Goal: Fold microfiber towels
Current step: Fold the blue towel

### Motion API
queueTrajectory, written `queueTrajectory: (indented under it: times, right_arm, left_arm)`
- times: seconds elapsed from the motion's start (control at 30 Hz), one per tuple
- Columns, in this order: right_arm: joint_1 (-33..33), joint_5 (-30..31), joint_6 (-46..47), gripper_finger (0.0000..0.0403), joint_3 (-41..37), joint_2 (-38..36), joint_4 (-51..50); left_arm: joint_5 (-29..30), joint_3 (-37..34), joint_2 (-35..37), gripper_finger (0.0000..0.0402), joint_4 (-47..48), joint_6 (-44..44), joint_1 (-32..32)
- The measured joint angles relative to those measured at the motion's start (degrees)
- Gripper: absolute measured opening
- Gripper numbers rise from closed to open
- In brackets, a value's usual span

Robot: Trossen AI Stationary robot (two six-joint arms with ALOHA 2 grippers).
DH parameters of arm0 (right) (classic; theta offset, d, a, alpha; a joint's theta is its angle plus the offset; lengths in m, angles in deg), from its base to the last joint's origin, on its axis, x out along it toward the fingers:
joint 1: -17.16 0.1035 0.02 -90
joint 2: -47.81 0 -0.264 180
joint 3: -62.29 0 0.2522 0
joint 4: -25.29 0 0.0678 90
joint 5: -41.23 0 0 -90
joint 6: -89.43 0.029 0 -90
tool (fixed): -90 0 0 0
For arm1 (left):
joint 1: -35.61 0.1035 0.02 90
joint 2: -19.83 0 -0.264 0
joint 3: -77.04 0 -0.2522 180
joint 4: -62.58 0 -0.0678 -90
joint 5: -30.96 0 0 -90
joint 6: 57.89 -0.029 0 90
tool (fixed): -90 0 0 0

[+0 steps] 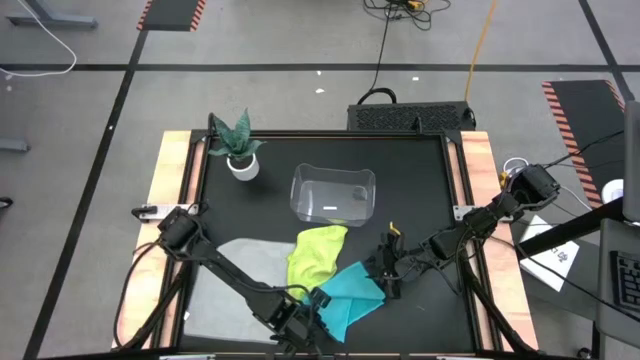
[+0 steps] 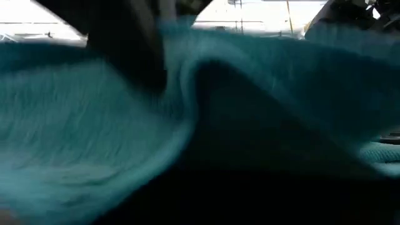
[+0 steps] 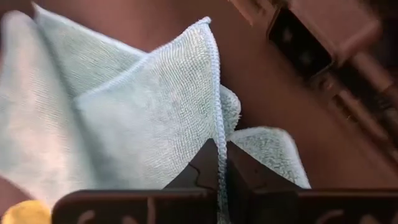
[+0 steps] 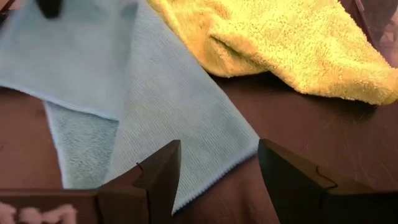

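The teal towel (image 1: 348, 293) lies at the table's near middle, partly doubled over, and fills the low view (image 2: 94, 125). The yellow-green towel (image 1: 315, 255) lies crumpled just beyond it. The light grey towel (image 1: 235, 270) lies flat to the left, under my left arm. My left gripper (image 1: 315, 300) is shut on the teal towel at its near left side. My right gripper (image 1: 385, 278) is open at the teal towel's right edge (image 4: 205, 180); I cannot tell whether it touches the towel. My left gripper pinches the teal towel's hemmed edge (image 3: 216, 134) between its two fingers, some way below a corner (image 3: 207, 23). More cloth bunches right behind the hem, so I cannot tell the number of layers. The held part stands up from the fingers, and the rest lies slack on the table.
A clear plastic bin (image 1: 333, 195) stands at the table's middle, beyond the towels. A small potted plant (image 1: 240, 155) stands at the far left. The black table top (image 1: 430, 200) is bare at the far right, and wooden rails run along both sides.
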State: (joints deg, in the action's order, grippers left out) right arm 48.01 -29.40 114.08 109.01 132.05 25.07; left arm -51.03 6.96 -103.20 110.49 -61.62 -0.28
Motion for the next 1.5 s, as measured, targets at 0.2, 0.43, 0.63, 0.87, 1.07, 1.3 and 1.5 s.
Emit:
queueTrajectory:
  times: [0.2, 0.43, 0.63, 0.87, 1.07, 1.3, 1.5]
  right_arm:
    - [0.0, -0.02, 1.66, 0.0208, -1.4, 0.0, 0.01]
    - [0.0, -0.17, 1.36, 0.0208, -5.28, -0.02, 7.23]
    - [1.1, -6.4, -0.62, 0.0208, -7.46, -0.01, 13.09]
    - [3.34, -7.75, 1.1, 0.0208, -7.46, -0.02, 15.96]
    - [3.26, -14.65, -3.08, 0.0208, -6.88, 3.79, 16.24]
    - [8.72, -11.17, -19.43, 0.0208, -2.72, 10.54, 16.19]
    - [11.25, -3.74, -21.41, 0.0208, 1.68, 14.65, 12.69]
  left_arm:
    - [1.45, 0.0, 4.34, 0.0006, -0.2, -0.04, -0.93]
    - [4.7, 0.02, 7.24, 0.0005, 0.53, -0.35, -1.24]
    - [5.61, 0.02, 7.28, 0.0013, 4.54, 0.26, 0.06]
    - [5.53, 0.02, 7.28, 0.0012, 6.48, 0.74, 0.46]
    - [5.57, 0.01, 7.28, 0.0005, 6.19, 1.0, 0.41]
    - [5.59, 0.02, 7.28, 0.0008, 6.25, 1.69, 0.41]
    - [5.57, 0.01, 7.28, 0.0015, 6.32, 1.68, 0.41]
